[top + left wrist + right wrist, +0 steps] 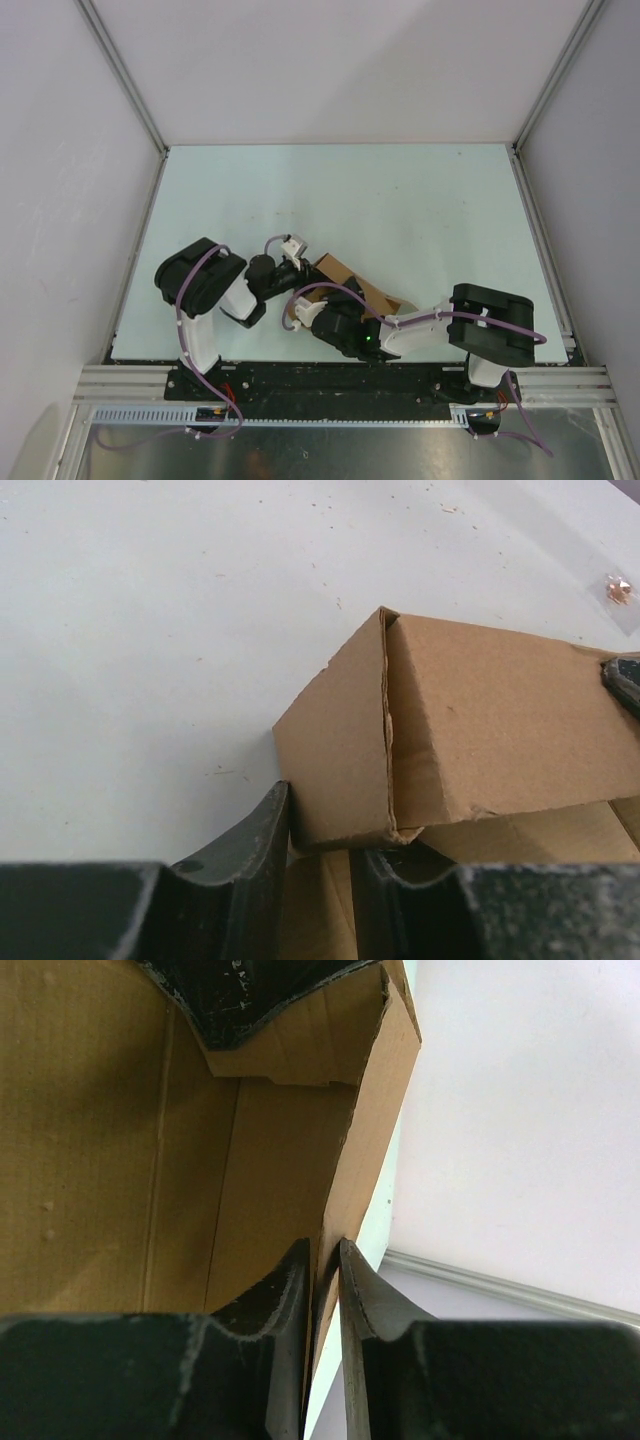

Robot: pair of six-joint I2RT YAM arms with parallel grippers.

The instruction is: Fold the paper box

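The paper box (347, 277) is a brown cardboard box, partly formed, lying on the table between my two arms. In the left wrist view its closed corner (480, 720) fills the middle. My left gripper (322, 820) straddles the end flap at that corner, one finger outside and one under the panel, closing on the card. It also shows in the top view (298, 268). My right gripper (325, 1245) is shut on the thin edge of a side wall (370, 1130), with the box's open inside (100, 1160) to its left. It sits at the box's far side.
The pale table (420, 200) is bounded by white walls and metal rails (135, 100). A small orange item in a clear wrapper (617, 588) lies on the table beyond the box. A dark fingertip of the other gripper (250, 990) shows inside the box.
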